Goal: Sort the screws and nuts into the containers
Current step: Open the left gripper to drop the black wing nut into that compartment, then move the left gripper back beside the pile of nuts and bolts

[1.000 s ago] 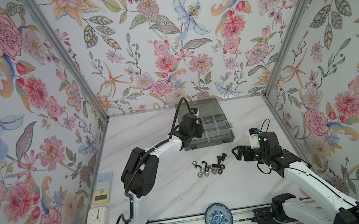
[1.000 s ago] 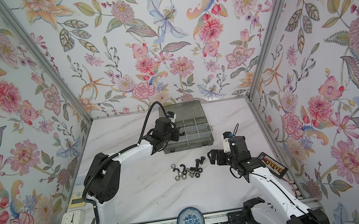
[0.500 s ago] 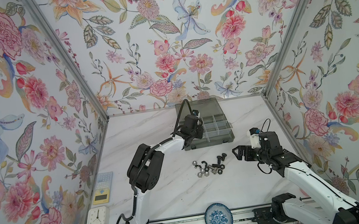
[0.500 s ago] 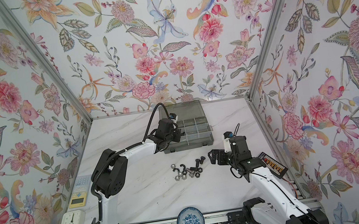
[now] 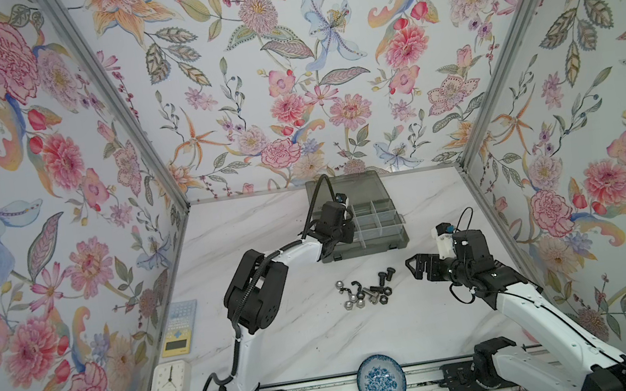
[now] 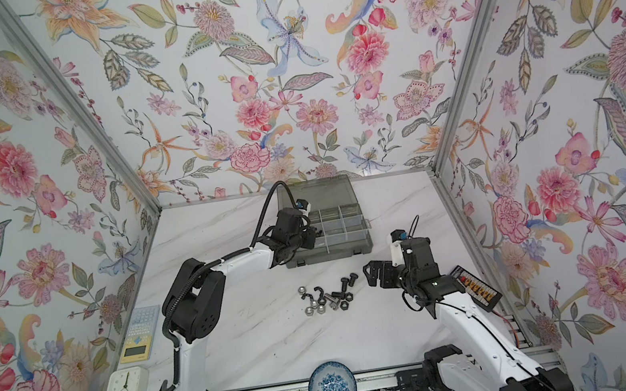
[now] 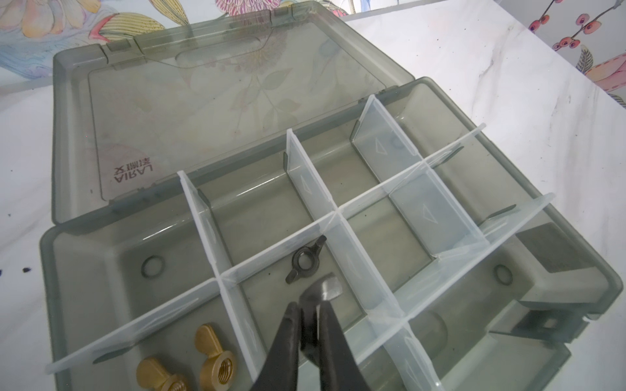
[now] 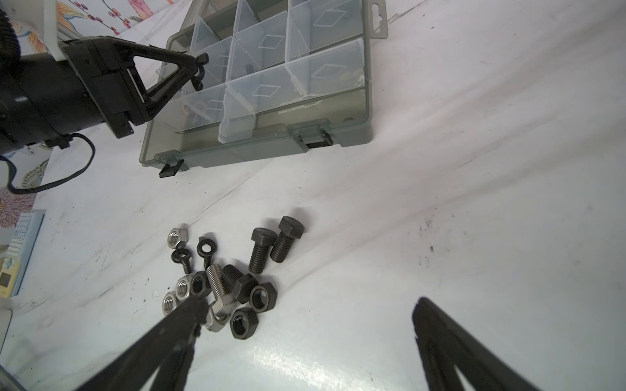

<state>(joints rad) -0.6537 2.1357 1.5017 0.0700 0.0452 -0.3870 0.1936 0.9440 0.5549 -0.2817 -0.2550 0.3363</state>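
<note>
Your left claw (image 7: 308,306) is all but pressed together, pinching a black winged nut (image 7: 326,287), with one wing poking out past the tips. Only the left wrist view shows you this from behind. In both top views the claw's own wrist hides its tips over the organiser box (image 5: 365,248). The right wrist view catches it side-on, with the nut's wings showing on either side of the tips.

In the compartment (image 7: 271,298) under those tips, just ahead of them, lies a second black winged nut (image 7: 305,259). In the next compartment, off the claw's one side, sit two brass winged nuts (image 7: 189,367). No top view lets you make these out.

Your right claw (image 8: 308,303) is spread wide and holds nothing. The loose screws (image 8: 274,245) and nuts (image 8: 244,323) lie in a heap on the table (image 8: 474,203), off one fingertip. In the right wrist view that finger overlaps the heap's edge. Both top views show bare table between the claw and the heap, which sits just ahead of the tips.

A black strip with orange marks (image 6: 478,287) behind the right claw shows in a top view only.
</note>
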